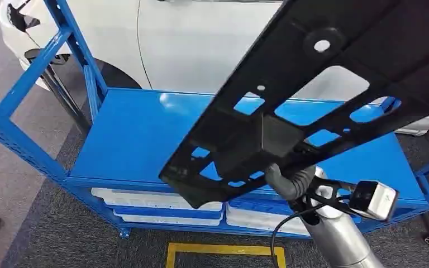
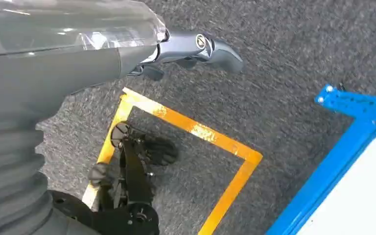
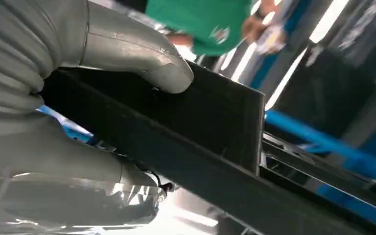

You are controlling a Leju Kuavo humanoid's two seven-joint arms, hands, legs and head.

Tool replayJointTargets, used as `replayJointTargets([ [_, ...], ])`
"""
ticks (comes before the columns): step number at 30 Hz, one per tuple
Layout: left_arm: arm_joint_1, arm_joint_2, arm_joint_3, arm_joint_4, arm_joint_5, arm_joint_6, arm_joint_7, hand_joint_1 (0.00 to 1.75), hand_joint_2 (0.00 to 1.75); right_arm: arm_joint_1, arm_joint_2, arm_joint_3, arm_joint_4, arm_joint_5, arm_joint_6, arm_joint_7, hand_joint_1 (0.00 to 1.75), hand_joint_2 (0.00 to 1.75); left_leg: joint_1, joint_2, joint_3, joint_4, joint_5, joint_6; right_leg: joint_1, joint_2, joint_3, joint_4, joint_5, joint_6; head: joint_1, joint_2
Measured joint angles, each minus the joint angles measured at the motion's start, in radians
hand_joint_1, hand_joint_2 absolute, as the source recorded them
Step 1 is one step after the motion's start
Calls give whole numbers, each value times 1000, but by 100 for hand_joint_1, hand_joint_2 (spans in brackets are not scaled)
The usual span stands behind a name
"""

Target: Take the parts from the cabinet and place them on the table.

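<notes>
Grey carpet with a yellow taped square (image 1: 225,250) is seen nearest, at about six o'clock in the head view. Just beyond it, the right hand (image 1: 290,181) is seen clamped on a long flat black plastic part (image 1: 313,95) pierced with cut-outs; in the right wrist view the thumb (image 3: 142,58) is pressed on one face of the part (image 3: 200,142) and the remaining fingers are wrapped beneath. The left hand (image 2: 196,49) hangs over the carpet with nothing in it, fingers loosely extended. The part is held in the air, clear of the blue steel shelving unit (image 1: 134,139) behind it. Its long axis runs from seven o'clock up to two o'clock, the upper end nearest the camera. Removal from the cabinet is judged done; carrying and setting down on a table are judged left. Farthest off, a white car body (image 1: 201,44) is visible.
</notes>
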Motion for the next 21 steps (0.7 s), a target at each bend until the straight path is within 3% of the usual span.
replayJointTargets([
  [1,0,0,0,0,0,0,-3,0,175,12,0,0,-27,0,8,0,175,175,-1,2,1,0,-2,-3,6,-23,30,-66,5,-8,0,0],
  [5,2,4,2,0,-4,0,-7,0,175,41,0,5,-97,19,9,0,175,175,-4,19,5,-2,-4,-24,14,-2,30,-76,10,-18,0,0],
  [6,1,9,2,0,-6,0,-6,0,175,44,-4,7,-107,20,7,0,175,175,-7,20,5,5,-8,-30,3,-1,33,-85,24,-24,0,0],
  [8,1,10,2,0,-7,-2,-3,0,175,44,-8,16,-122,29,-6,0,175,175,-4,14,-22,85,-84,-40,3,2,31,-88,30,-31,0,0],
  [10,0,12,3,0,-3,0,1,0,175,49,-9,24,-125,32,-15,0,175,175,0,14,-81,242,-170,-48,5,6,25,-87,33,-34,0,0],
  [11,0,12,5,0,0,3,4,0,175,52,-9,27,-124,33,-15,0,175,175,1,14,-99,298,-192,-50,5,7,21,-86,35,-34,0,0],
  [12,2,12,6,0,4,7,8,0,175,55,-9,29,-124,33,-15,0,175,175,3,14,-96,304,-186,-52,5,9,17,-84,37,-33,0,0],
  [13,2,12,8,0,10,10,10,0,175,57,-9,30,-124,33,-12,0,175,175,4,14,-70,263,-160,-52,4,12,13,-82,38,-31,0,0],
  [15,2,12,13,0,17,19,14,0,175,57,-9,30,-126,32,-7,0,175,175,7,12,27,95,-87,-52,2,15,8,-74,41,-27,0,0],
  [16,1,12,16,0,21,23,15,0,175,57,-9,29,-131,35,-8,0,175,175,11,-3,72,14,-71,-50,2,16,5,-68,41,-24,0,0],
  [17,1,12,17,0,21,26,18,0,175,57,-9,26,-138,39,-9,0,175,175,4,-11,73,3,-70,-41,9,19,-2,-61,42,-17,0,0],
  [21,6,11,21,0,-5,30,23,0,175,94,-9,-24,-185,45,11,0,175,175,3,-4,55,-2,-46,-12,5,20,-6,-65,59,9,0,0],
])
